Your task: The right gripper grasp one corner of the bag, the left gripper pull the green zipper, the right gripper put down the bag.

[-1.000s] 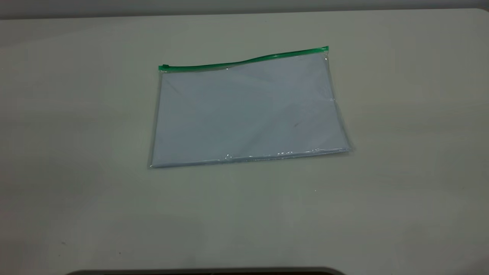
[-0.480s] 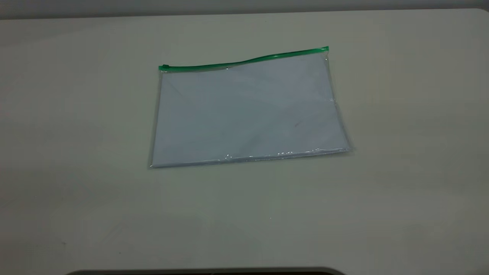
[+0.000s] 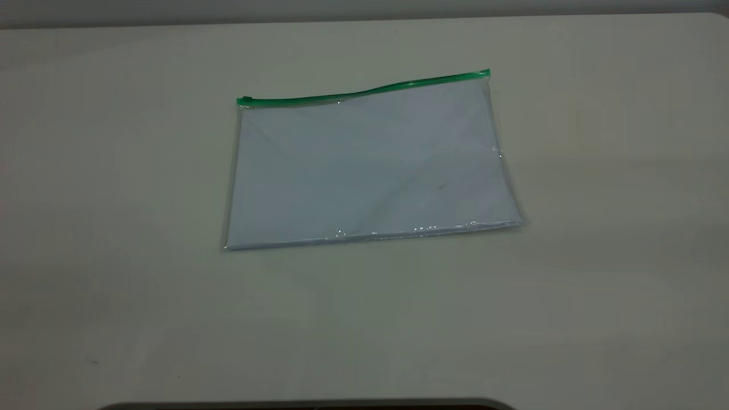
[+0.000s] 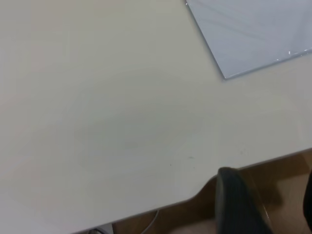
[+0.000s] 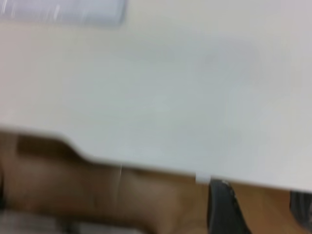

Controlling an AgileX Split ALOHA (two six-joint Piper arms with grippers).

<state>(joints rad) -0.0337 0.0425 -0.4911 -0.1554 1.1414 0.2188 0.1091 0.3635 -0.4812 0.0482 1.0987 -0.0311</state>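
Note:
The bag (image 3: 370, 165) lies flat in the middle of the table, clear plastic with pale sheets inside. The green zipper (image 3: 364, 91) runs along its far long edge, with the slider tab (image 3: 246, 101) at the left end. Neither gripper shows in the exterior view. In the left wrist view the left gripper (image 4: 270, 204) hangs off the table's near edge, jaws apart and empty, with a corner of the bag (image 4: 258, 34) far off. In the right wrist view the right gripper (image 5: 258, 212) is also off the table edge, jaws apart and empty, and the bag (image 5: 63, 12) is far away.
The pale table (image 3: 114, 228) surrounds the bag on all sides. Its near edge has a dark rounded cut-out (image 3: 307, 404). Brown floor (image 4: 273, 180) shows beyond the table edge in both wrist views.

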